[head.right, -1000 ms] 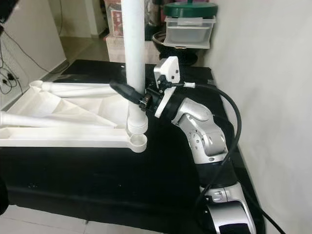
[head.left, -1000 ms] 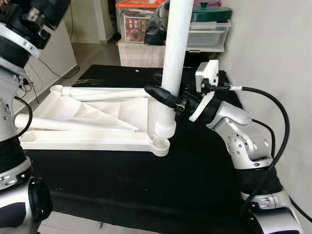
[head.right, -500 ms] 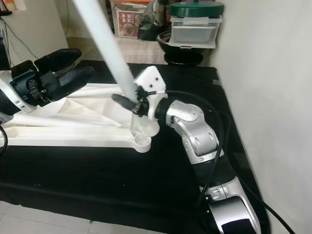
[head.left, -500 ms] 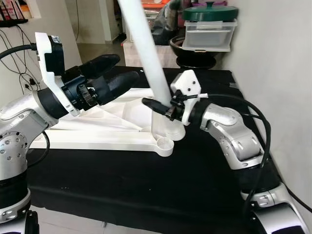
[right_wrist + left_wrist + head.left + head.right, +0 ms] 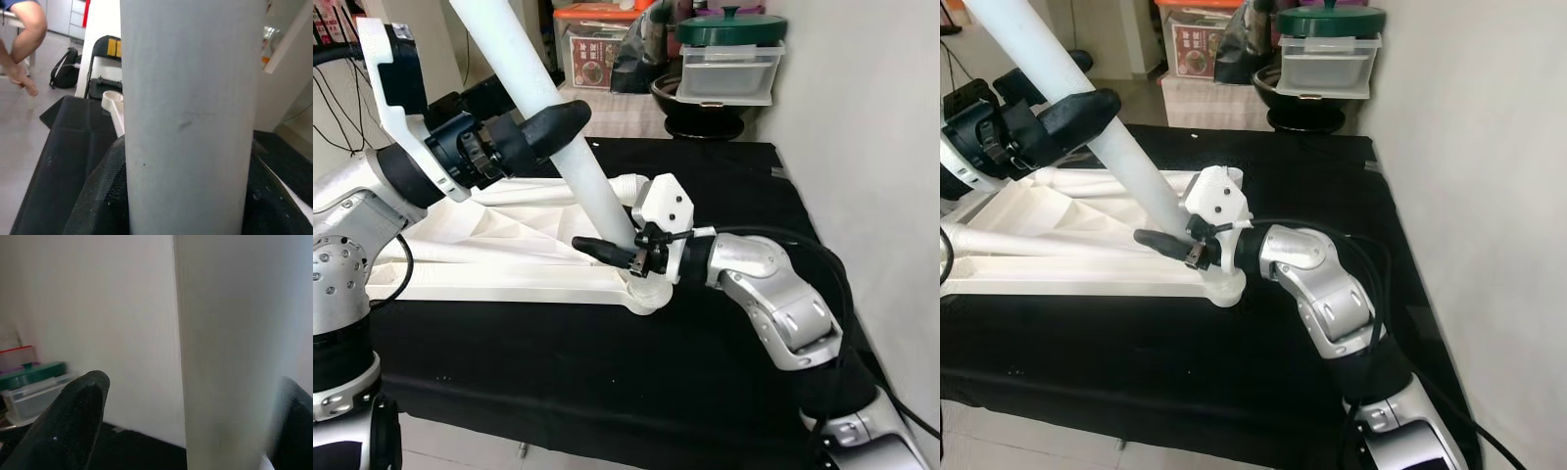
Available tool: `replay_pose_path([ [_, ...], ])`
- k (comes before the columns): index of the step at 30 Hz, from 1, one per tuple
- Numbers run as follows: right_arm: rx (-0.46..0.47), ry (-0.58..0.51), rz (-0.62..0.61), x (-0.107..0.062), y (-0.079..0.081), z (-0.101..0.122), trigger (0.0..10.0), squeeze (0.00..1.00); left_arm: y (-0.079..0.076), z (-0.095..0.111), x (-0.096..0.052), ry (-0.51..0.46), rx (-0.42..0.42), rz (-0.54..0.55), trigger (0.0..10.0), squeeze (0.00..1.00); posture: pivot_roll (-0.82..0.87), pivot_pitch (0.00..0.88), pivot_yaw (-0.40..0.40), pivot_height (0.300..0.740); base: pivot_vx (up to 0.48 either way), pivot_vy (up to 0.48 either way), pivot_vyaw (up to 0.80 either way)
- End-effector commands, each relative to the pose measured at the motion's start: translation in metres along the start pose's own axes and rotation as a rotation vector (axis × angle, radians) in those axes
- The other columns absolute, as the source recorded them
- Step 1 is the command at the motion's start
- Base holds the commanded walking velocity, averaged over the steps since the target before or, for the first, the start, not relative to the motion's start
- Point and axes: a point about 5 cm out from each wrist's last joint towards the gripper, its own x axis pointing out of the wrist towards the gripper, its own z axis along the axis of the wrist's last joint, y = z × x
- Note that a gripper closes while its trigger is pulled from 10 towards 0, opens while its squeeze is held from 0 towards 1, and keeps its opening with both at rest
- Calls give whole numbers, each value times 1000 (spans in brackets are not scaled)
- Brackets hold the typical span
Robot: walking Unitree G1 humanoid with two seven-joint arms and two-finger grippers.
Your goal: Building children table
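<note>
The table leg (image 5: 570,157) and table top (image 5: 499,279) are rendered in plain white, set against a black cloth (image 5: 607,382). Black fingers are seen on both the left gripper (image 5: 533,127) and right gripper (image 5: 604,252). A green lid (image 5: 729,26) is noted on a clear box (image 5: 726,76).

text: none legible | box label (image 5: 594,61): printed, too small and blurred to read

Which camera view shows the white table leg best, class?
The left eye view: the white table leg runs slanted between the left pincer and right pincer. The right eye view matches; both wrist views show close-up stretches.
</note>
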Motion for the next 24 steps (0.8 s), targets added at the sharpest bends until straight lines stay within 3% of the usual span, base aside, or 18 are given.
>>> replay_pose_path([
  [1,-44,-31,72,6,12,10,10000,0,8,-2,0,-6,-17,49,3882,0,-9,0,22,740,0,0,0],
  [2,-45,-27,68,6,12,9,10000,0,7,-2,1,-13,-26,44,3882,0,-9,0,22,740,0,0,0],
  [3,-48,-19,56,7,11,8,10000,0,6,-4,2,-7,-40,26,0,0,-9,0,20,740,0,0,0],
  [22,-51,4,-74,14,-13,8,10000,0,2,-14,0,20,-73,11,0,0,-11,0,7,740,0,0,0],
  [24,-43,11,-85,15,-16,7,10000,0,-1,-14,0,42,-72,-40,0,0,-8,0,6,740,0,0,0],
])
